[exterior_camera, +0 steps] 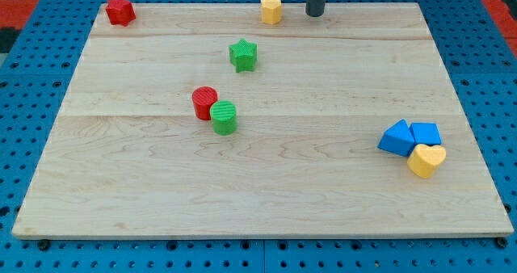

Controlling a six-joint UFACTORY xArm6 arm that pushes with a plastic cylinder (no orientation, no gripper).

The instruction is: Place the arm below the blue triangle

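The blue triangle [397, 138] lies at the view's right, touching a blue cube [426, 133] on its right and a yellow heart [426, 160] below and to the right. My tip [315, 14] is at the view's top, near the board's far edge, far above and to the left of the blue triangle. It touches no block. A yellow hexagon [271, 10] sits just left of my tip.
A red block [120, 11] sits at the top left corner. A green star [243, 54] is left of centre near the top. A red cylinder [204, 102] and a green cylinder [224, 117] touch near the middle. The wooden board [266, 192] rests on a blue pegboard.
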